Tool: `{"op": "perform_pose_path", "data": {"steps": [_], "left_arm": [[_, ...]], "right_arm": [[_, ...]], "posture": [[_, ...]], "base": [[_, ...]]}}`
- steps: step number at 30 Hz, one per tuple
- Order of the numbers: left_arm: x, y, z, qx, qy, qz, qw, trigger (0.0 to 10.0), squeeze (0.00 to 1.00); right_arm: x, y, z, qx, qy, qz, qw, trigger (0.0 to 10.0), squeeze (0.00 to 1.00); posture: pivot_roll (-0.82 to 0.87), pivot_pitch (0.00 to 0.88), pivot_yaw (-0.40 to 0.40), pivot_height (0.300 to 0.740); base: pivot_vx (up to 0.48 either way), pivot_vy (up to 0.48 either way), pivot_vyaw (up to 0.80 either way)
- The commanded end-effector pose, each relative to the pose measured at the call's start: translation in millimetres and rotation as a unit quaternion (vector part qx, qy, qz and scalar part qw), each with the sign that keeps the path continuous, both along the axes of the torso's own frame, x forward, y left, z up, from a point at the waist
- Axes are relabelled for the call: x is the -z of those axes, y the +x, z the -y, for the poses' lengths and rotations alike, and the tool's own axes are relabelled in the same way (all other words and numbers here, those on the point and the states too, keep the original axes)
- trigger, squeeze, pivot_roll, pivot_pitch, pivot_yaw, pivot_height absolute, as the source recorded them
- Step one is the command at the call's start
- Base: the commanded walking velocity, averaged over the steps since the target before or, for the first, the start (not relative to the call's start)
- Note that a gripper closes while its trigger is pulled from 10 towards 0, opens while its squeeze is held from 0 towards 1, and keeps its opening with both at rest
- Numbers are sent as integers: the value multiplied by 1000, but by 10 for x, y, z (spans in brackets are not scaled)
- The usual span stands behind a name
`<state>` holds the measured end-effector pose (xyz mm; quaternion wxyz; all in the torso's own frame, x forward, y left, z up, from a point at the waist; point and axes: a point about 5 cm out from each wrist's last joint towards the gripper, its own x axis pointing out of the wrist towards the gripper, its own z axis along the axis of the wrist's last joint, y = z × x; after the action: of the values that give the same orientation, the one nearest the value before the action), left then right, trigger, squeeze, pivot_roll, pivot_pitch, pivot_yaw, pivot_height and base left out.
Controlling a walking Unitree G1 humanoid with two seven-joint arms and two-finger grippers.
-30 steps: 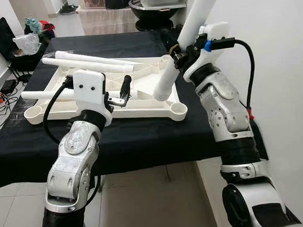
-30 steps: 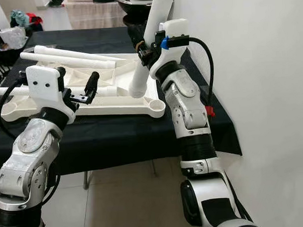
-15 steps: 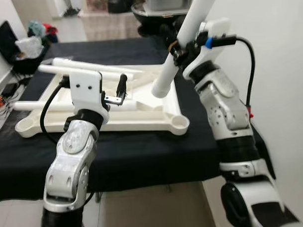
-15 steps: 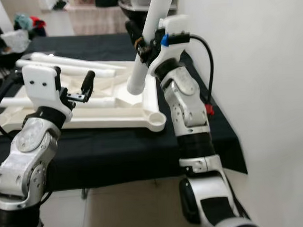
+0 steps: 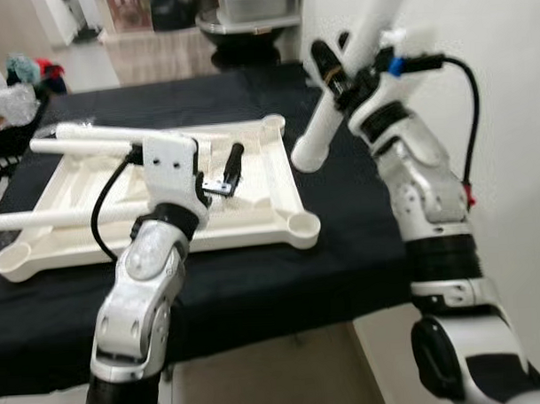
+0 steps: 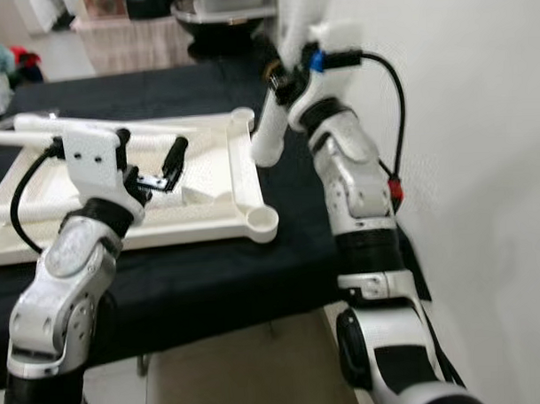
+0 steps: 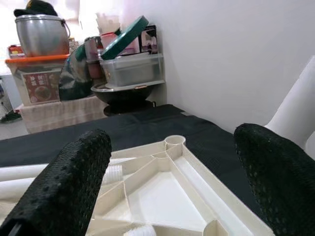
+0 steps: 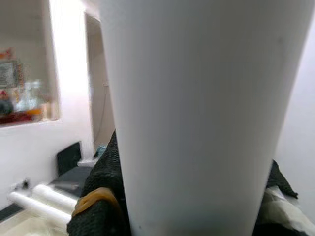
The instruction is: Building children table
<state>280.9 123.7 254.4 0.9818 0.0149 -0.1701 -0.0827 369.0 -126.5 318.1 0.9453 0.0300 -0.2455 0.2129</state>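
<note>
Right wrist view: table leg [image 8: 197,113] between fingers [image 8: 101,196].

Tabletop panel [image 5: 155,215] lying flat on the worktop [image 5: 255,282]; two legs [image 5: 117,136] rest across its 12 o'clock edge. Left gripper [image 5: 229,172] hovers over the panel's centre; right gripper [image 5: 337,75], at 2 o'clock beyond the panel's corner, holds a tilted leg [image 5: 334,120] above the worktop

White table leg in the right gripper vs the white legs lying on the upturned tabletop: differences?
The white table leg in the right gripper is raised and steeply tilted, its lower end in the air past the edge of the white upturned tabletop. The three white legs lie flat across the tabletop, ungripped. All are plain white tubes.
</note>
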Motion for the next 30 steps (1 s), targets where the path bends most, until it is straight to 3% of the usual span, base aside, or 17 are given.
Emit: {"op": "perform_pose_path", "data": {"steps": [1,5,7,11,13,14,16,17,18,20,22,23,24,25,26,27,30], "left_arm": [[135,-34,9,17,10,-33,999,10000,0],[286,-94,27,45,16,-67,997,10000,0],[398,-144,27,69,9,-92,993,10000,0],[494,-186,15,75,8,-111,991,10000,0],[575,-244,24,85,4,-126,988,10000,0],[575,-244,24,85,4,-126,988,10000,0],[606,-277,37,91,0,-132,987,10000,0],[635,-319,61,102,-4,-137,985,10000,0],[635,-319,61,102,-4,-137,985,10000,0],[678,-414,130,127,-16,-148,981,10000,0],[678,-414,130,127,-16,-148,981,10000,0],[690,-470,189,147,-21,-153,977,10000,0],[690,-470,189,147,-21,-153,977,10000,0],[688,-522,245,163,-25,-155,974,10000,0],[688,-522,245,163,-25,-155,974,10000,0],[681,-573,293,177,-27,-157,971,10000,0],[677,-655,352,194,-33,-163,967,10000,0]], "right_arm": [[-14,62,-3,-5,-37,-16,999,10000,0],[1,122,15,-30,-64,-38,997,10000,0],[-4,143,-23,-75,-69,-45,994,10000,0],[-1,177,-53,-107,-74,-54,990,10000,0],[31,183,-111,-163,-85,-71,980,10000,0],[31,183,-111,-163,-85,-71,980,10000,0],[46,173,-141,-197,-90,-77,973,10000,0],[55,148,-168,-238,-96,-79,963,10000,0],[55,148,-168,-238,-96,-79,963,10000,0],[44,55,-188,-331,-105,-67,936,10000,0],[44,55,-188,-331,-105,-67,936,10000,0],[39,14,-169,-375,-108,-62,919,10000,0],[39,14,-169,-375,-108,-62,919,10000,0],[44,-5,-139,-398,-117,-59,908,10000,0],[44,-5,-139,-398,-117,-59,908,10000,0],[46,-4,-95,-414,-125,-59,900,10000,0],[61,30,13,-414,-141,-63,897,10000,0]], "posture": [[87,73,-38,740],[87,81,-42,740],[87,85,-43,740],[90,95,-55,740],[91,107,-64,740],[91,107,-64,740],[91,107,-64,740],[91,112,-66,740],[91,112,-66,740],[95,133,-70,740],[95,133,-70,740],[101,142,-70,740],[101,142,-70,740],[104,152,-72,740],[104,152,-72,740],[105,165,-70,740],[108,187,-68,740]], "base": [[0,0,0],[0,0,0],[0,0,0],[0,0,0],[0,0,0],[0,0,0],[0,0,0],[0,0,0],[0,0,0],[0,0,0],[0,0,0],[0,0,0],[0,0,0],[0,0,0],[0,0,0],[0,0,0],[0,0,0]]}}
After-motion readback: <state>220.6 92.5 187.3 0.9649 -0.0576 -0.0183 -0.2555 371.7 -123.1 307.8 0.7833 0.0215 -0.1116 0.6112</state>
